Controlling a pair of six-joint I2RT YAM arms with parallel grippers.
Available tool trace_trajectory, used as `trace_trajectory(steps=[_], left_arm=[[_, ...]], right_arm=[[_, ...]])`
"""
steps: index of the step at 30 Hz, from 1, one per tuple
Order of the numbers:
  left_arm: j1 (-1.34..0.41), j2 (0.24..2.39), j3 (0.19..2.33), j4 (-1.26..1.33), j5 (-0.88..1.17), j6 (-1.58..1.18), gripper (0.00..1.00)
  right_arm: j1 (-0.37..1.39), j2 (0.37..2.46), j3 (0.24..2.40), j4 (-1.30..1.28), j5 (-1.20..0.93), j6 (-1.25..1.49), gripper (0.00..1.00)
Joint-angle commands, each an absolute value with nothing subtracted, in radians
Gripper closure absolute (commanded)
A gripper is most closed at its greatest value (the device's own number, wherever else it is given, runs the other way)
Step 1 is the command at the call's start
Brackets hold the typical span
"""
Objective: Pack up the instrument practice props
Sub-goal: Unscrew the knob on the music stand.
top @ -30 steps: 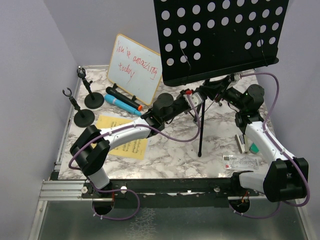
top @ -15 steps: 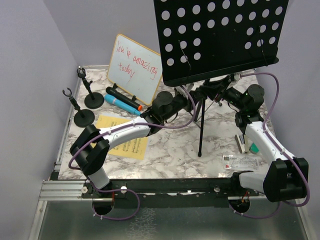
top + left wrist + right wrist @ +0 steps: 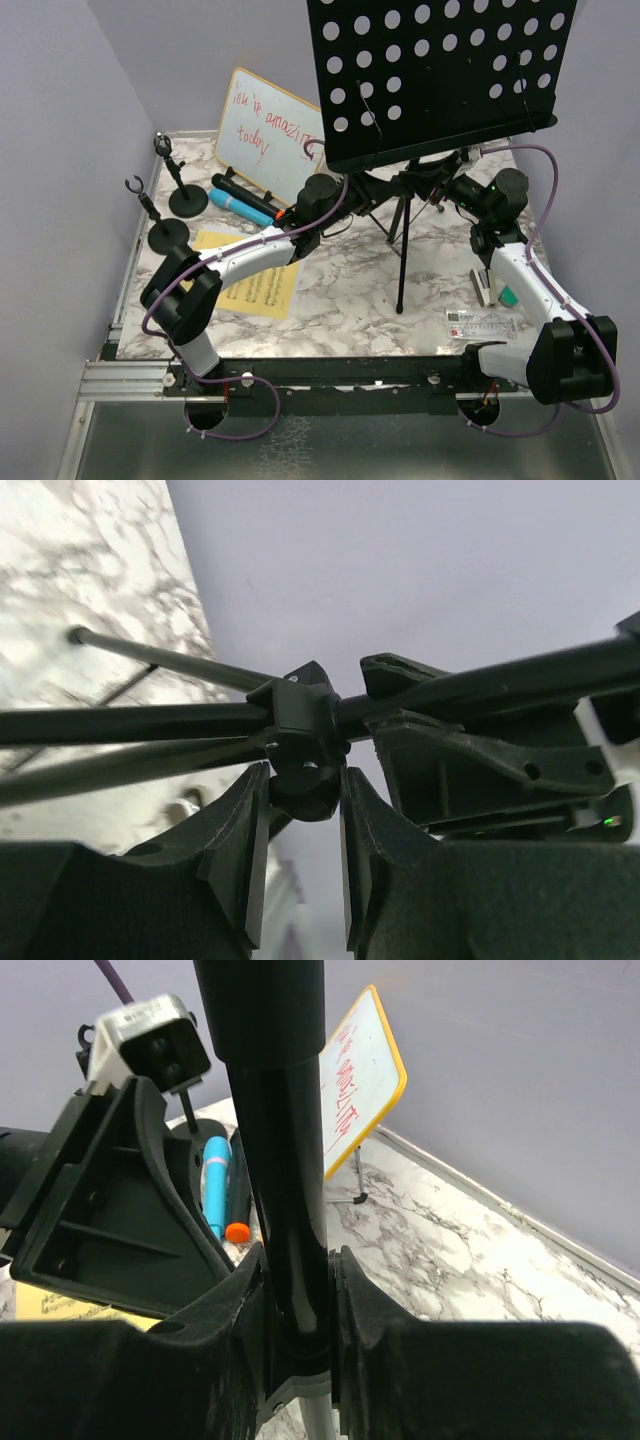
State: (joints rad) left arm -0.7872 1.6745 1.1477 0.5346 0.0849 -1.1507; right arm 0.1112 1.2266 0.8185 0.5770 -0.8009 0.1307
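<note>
One shift: left claw (image 3: pixel 303 788), clamping music desk (image 3: pixel 450 137), turned in place.

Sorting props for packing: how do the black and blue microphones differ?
The slim black microphone is dark, the bright blue microphone light. The black one lies nearer the wood-framed whiteboard, the blue one nearer the arms. An orange tip seems to end the black one, not the blue. Both lie flat, side by side.

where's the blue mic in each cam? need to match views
Top external: blue microphone left of centre, lying in front of the whiteboard.
Left wrist: not in it.
Right wrist: left of centre, just left of the upright pole.
Shared landmark: music stand; its black tubes fill both wrist views.
</note>
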Motion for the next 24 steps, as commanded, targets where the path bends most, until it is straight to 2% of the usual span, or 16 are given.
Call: trace_trajectory(steps=[1, 8, 11, 16, 24], left_arm=[[-0.775, 1.691, 1.094, 0.546, 0.103, -1.497, 0.98], [-0.770, 1.593, 1.055, 0.522, 0.009, -1.364, 0.64], [-0.770, 1.549, 1.034, 0.526, -0.041, -1.242, 0.54], [-0.770, 1.491, 1.010, 0.566, -0.039, -0.962, 0.44], [-0.778, 1.443, 0.936, 0.657, 0.159, -0.342, 0.35]], right_arm=[[0.130, 1.232, 0.805, 0.383, -0.882, 0.140, 0.99], [0.130, 1.235, 0.810, 0.375, -0.876, 0.143, 0.99], [0.130, 1.234, 0.811, 0.373, -0.876, 0.141, 0.99], [0.130, 1.232, 0.813, 0.371, -0.877, 0.136, 0.99], [0.130, 1.230, 0.814, 0.370, -0.887, 0.130, 0.99]])
